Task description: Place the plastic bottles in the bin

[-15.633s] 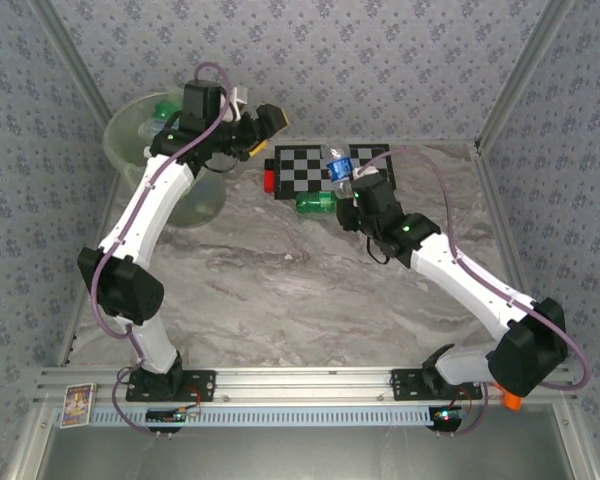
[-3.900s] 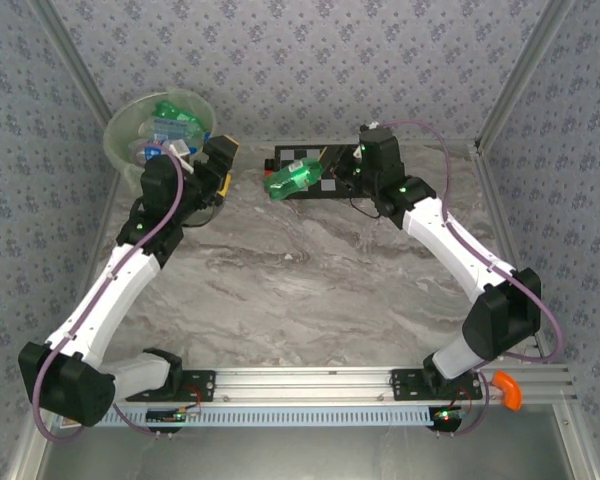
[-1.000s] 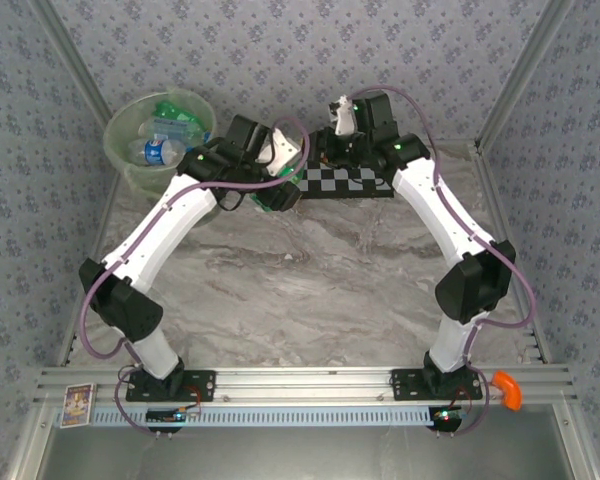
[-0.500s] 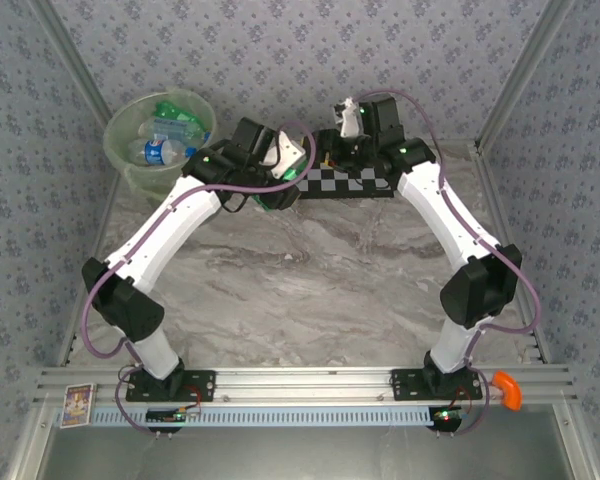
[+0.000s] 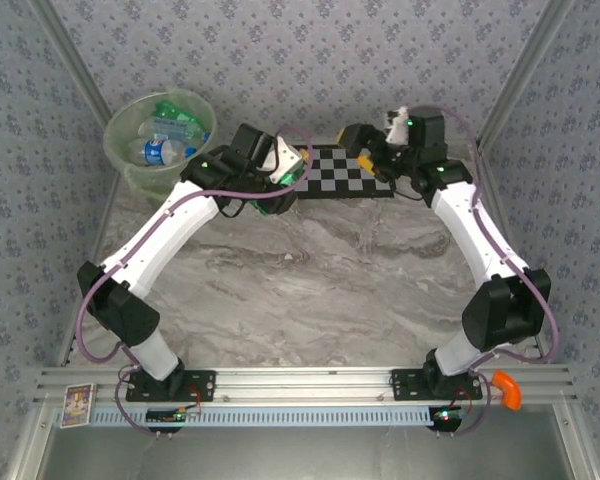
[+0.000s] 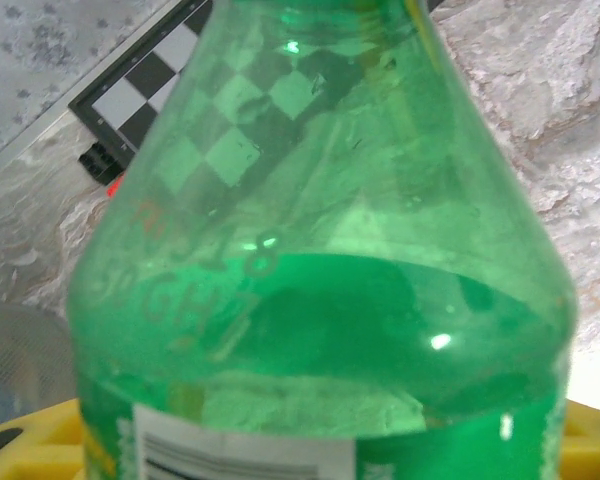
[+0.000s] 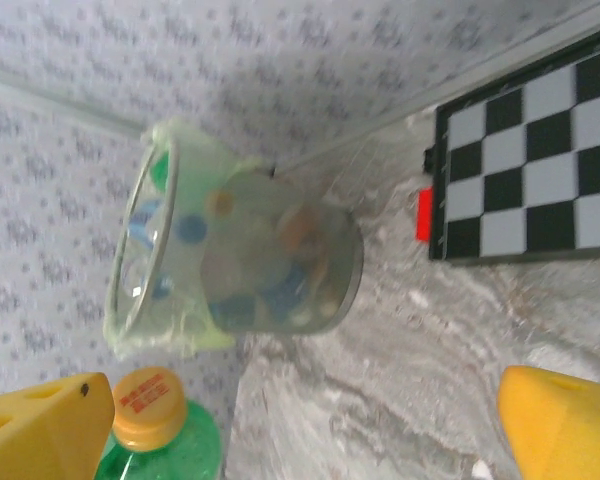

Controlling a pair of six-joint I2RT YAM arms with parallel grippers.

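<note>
Just right of the bin [image 5: 110, 150], above the far desk [image 5: 310, 270], left end effector [image 5: 285, 172] is clamping the green bottle [image 6: 320, 300] around its labelled body; right end effector [image 5: 363, 150] is hanging wide apart, empty. Bottle is likely handling light, thin-walled, slick: grip mid-body, gently.

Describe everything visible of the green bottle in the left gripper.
The green bottle is translucent green plastic with an orange screw cap, a barcoded label low on its body and faint raised lettering on its side. It is clamped between the left gripper's yellow fingers, with the checkerboard showing through its shoulder. Its cap lies beside one finger of the open right gripper; contact there is unclear.
</note>
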